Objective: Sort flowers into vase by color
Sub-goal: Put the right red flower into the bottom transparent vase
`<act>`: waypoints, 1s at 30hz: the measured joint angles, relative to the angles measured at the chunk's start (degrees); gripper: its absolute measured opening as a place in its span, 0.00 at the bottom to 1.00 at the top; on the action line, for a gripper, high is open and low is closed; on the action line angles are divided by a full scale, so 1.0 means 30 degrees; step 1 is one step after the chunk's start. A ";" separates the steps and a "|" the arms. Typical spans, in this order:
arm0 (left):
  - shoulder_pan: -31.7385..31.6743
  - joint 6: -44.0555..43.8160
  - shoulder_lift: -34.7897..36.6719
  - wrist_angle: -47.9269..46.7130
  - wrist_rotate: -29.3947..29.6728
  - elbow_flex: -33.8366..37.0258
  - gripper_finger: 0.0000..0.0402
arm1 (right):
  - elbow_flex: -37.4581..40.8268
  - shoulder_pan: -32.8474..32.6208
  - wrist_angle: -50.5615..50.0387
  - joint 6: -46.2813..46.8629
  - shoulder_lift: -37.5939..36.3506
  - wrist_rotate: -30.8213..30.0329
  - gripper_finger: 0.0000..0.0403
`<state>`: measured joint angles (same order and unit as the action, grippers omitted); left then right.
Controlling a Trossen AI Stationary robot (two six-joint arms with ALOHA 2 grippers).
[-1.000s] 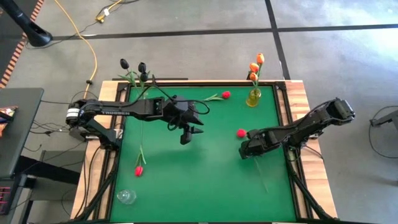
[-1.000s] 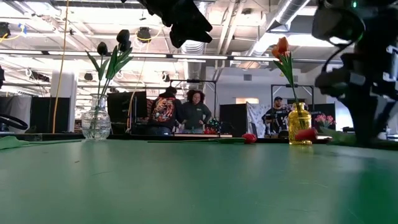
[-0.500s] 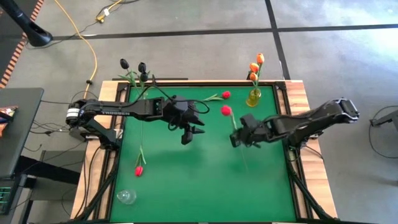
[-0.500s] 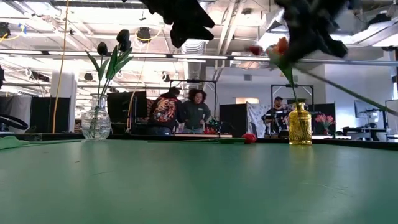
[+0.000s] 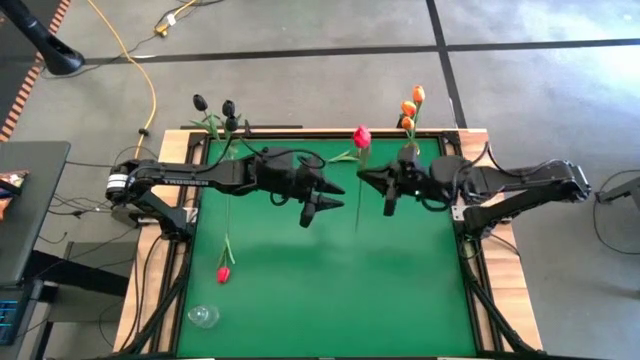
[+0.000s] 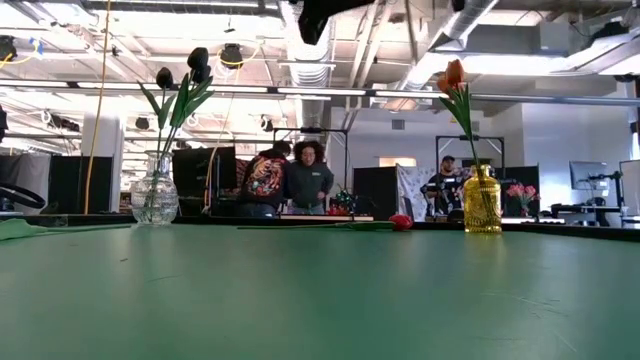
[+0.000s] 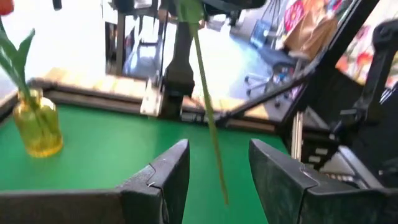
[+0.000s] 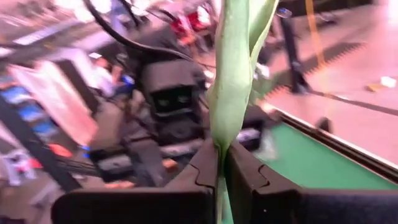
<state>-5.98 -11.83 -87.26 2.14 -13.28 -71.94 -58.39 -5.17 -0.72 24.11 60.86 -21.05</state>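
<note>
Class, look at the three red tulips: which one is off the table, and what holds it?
The red tulip held upright by its stem in the right gripper. The other two lie flat: one behind it, one near the left edge.

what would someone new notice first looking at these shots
Most striking is the red tulip held in the air over the far middle of the green table, its stem pinched in the shut right gripper. The open left gripper faces it from close by, empty. At the far corners stand a clear vase of black tulips and a yellow vase of orange tulips.
</note>
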 joint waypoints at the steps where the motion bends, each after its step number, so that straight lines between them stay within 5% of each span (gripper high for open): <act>1: 0.0000 -0.0017 0.0000 0.0428 0.0029 0.0000 0.38 | 0.0000 0.0175 0.0625 -0.0140 0.0048 0.0571 0.10; 6: 0.0000 -0.0330 0.0000 0.2198 0.0502 0.0000 0.38 | 0.0000 0.0954 0.2411 -0.0231 0.0677 0.3098 0.10; 19: 0.0006 -0.0796 0.0000 0.3652 -0.0149 0.0000 0.36 | 0.0000 0.2123 0.3973 -0.0238 0.1642 0.5069 0.10; 30: 0.0000 -0.0208 -0.0007 0.3655 0.0093 0.0000 0.02 | 0.0000 0.2136 0.4019 -0.0231 0.1610 0.6120 0.12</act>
<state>-5.98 -12.45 -87.29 13.10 -13.01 -71.94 -58.39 1.23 11.33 23.42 65.69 -2.69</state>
